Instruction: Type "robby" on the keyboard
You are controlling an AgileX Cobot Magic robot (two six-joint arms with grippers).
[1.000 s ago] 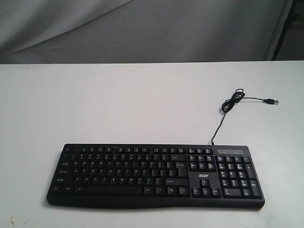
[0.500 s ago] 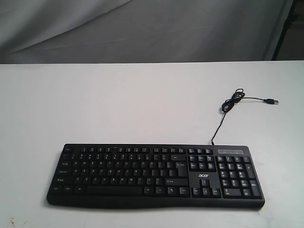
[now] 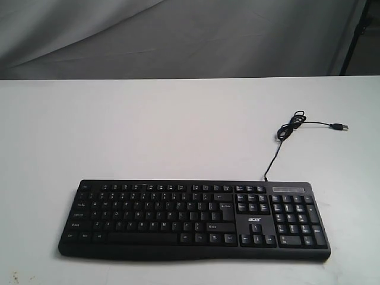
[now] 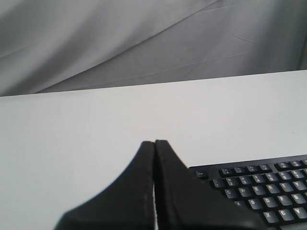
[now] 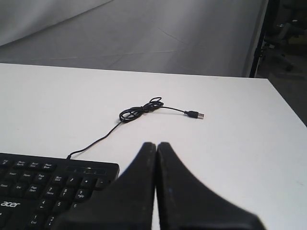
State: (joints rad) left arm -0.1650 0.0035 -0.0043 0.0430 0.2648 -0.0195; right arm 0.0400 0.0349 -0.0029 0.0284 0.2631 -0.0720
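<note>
The black keyboard (image 3: 194, 219) lies flat near the front edge of the white table (image 3: 148, 130), number pad and "acer" logo at its right end. Its thin cable (image 3: 279, 145) runs back to a loose loop and a USB plug (image 3: 339, 127). Neither arm shows in the exterior view. In the left wrist view my left gripper (image 4: 154, 143) is shut and empty, beside the keyboard's (image 4: 261, 191) Esc corner. In the right wrist view my right gripper (image 5: 156, 144) is shut and empty, beside the keyboard's (image 5: 43, 184) number-pad corner, with the cable (image 5: 139, 110) beyond.
A grey cloth backdrop (image 3: 178, 35) hangs behind the table. A dark stand leg (image 3: 355, 35) rises at the far right, past the table's right edge (image 5: 283, 103).
</note>
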